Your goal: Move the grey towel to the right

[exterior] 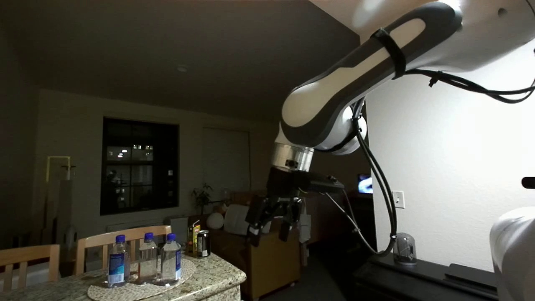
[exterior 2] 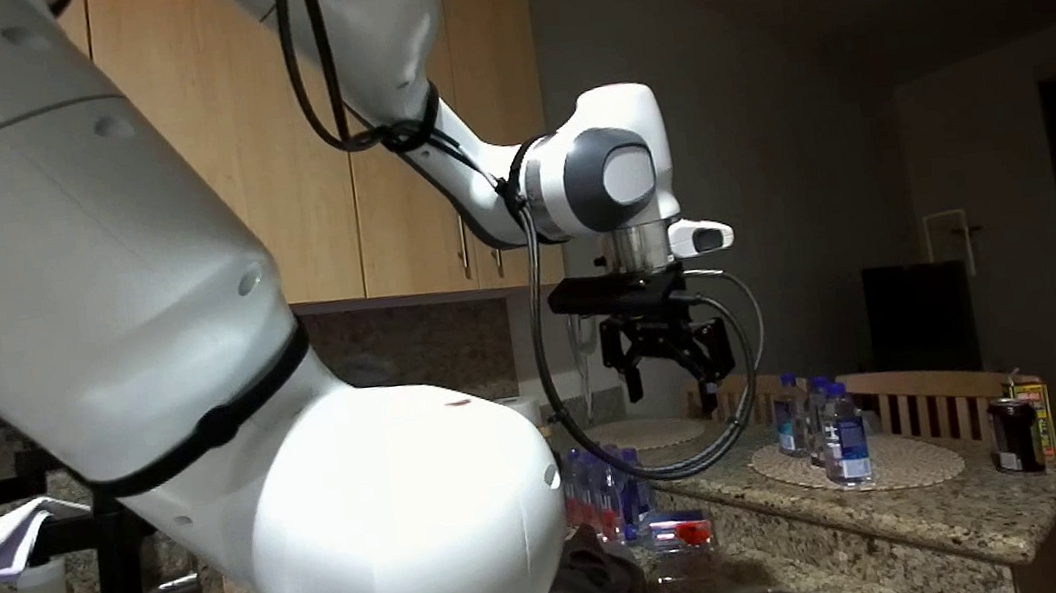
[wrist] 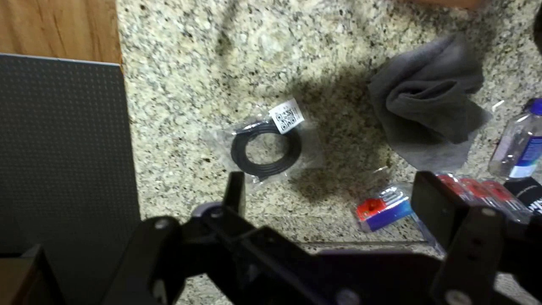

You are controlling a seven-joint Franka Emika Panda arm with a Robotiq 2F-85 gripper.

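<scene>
A: Nine o'clock in the wrist view, a dark grey, dotted flat panel (wrist: 63,140), its edge alongside the speckled granite countertop (wrist: 182,76).

B: Dead centre of the dial, a black coiled cable (wrist: 262,170) in a clear plastic bag (wrist: 311,154), square white label (wrist: 286,115) at the coil's one o'clock!

A: And at six, the black two-fingered gripper (wrist: 329,190), fingers (wrist: 235,192) spread wide! Both exterior views have it hanging in mid-air.

B: Round at four, a shiny red-and-blue package (wrist: 385,212).

A: And between two and three?

B: The grey cloth towel (wrist: 427,106), crumpled on the countertop, folds bunched in its middle! In an exterior view the towel (exterior 2: 589,586) lies at six o'clock, partly hidden by the white rounded arm joint (exterior 2: 405,523).

A: Then, far out at three, a clear plastic bottle (wrist: 516,146) just beside the towel, its blue cap (wrist: 537,106) pointing to one o'clock!
</scene>
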